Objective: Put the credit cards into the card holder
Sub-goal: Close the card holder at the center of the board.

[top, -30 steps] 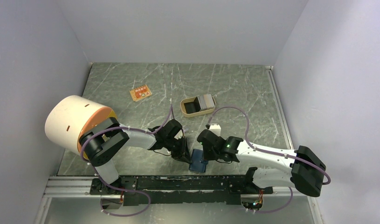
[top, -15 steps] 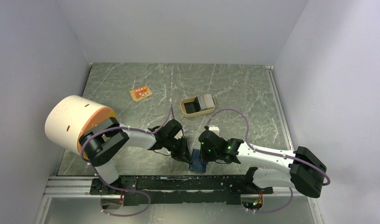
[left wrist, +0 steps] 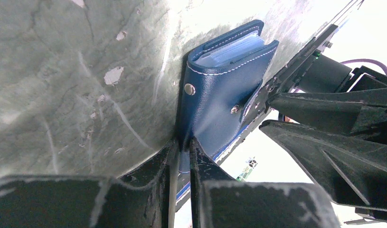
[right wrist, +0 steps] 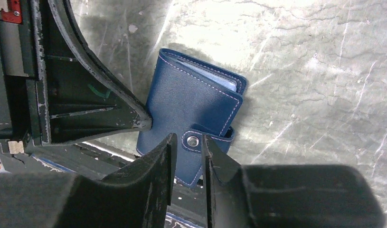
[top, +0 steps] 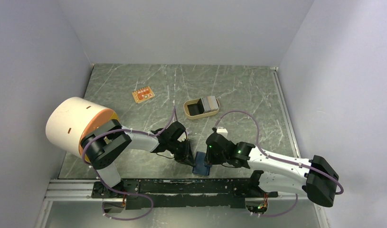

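Left claw [left wrist: 182, 145] pinches the lower flap of the folded holder [left wrist: 215, 90] at the near bench [top: 258, 90] edge. Right claw [right wrist: 188, 138], its arm swung outward since a second ago, straddles the snap tab [right wrist: 220, 134], barely parted; grip cannot be told. The holder looks unopened, so the cards [top: 211, 102] wait in the tray [top: 189, 114]. Free bench lies behind; the rail [top: 182, 185] crowds the front.

The card holder [right wrist: 191, 109] is lying folded shut at the near edge of the table [top: 248, 90]. It's dark navy with white stitching, its snap strap is wrapping over the front, and pale blue sleeves are peeking out of one end. The left gripper [left wrist: 182, 148] is pinching one edge. The credit cards [top: 211, 102] are sitting as a grey stack in the tan tray [top: 185, 109], well apart from the holder.
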Tool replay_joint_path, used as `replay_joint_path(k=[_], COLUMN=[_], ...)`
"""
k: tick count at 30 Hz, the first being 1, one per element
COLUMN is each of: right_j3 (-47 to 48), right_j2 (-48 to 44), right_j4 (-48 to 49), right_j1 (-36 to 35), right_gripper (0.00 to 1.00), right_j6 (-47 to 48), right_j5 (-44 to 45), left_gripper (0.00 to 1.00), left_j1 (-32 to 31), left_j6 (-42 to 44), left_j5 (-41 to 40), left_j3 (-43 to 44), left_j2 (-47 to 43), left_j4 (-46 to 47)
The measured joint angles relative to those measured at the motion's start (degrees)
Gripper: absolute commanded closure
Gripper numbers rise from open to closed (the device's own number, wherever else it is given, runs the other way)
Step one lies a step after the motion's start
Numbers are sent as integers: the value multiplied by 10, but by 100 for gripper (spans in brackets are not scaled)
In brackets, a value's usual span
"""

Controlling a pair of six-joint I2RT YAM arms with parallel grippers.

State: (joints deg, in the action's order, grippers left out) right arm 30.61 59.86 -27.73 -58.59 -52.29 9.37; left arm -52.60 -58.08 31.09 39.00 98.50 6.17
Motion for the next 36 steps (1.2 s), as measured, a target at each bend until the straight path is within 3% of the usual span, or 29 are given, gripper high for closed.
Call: replay_joint_path(k=[23, 36], right_j3=[-21, -13], right_j2=[30, 46], right_j4=[52, 43], right_j1=[-17, -48], right_gripper=[77, 83], right_j6=[-17, -28], right_j5=[-12, 30], left_gripper=[84, 84], left_j1=[0, 0], left_j6=[0, 0], left_j5=[0, 0], left_j3=[0, 0], left_j2=[0, 0], left_j4=[0, 0])
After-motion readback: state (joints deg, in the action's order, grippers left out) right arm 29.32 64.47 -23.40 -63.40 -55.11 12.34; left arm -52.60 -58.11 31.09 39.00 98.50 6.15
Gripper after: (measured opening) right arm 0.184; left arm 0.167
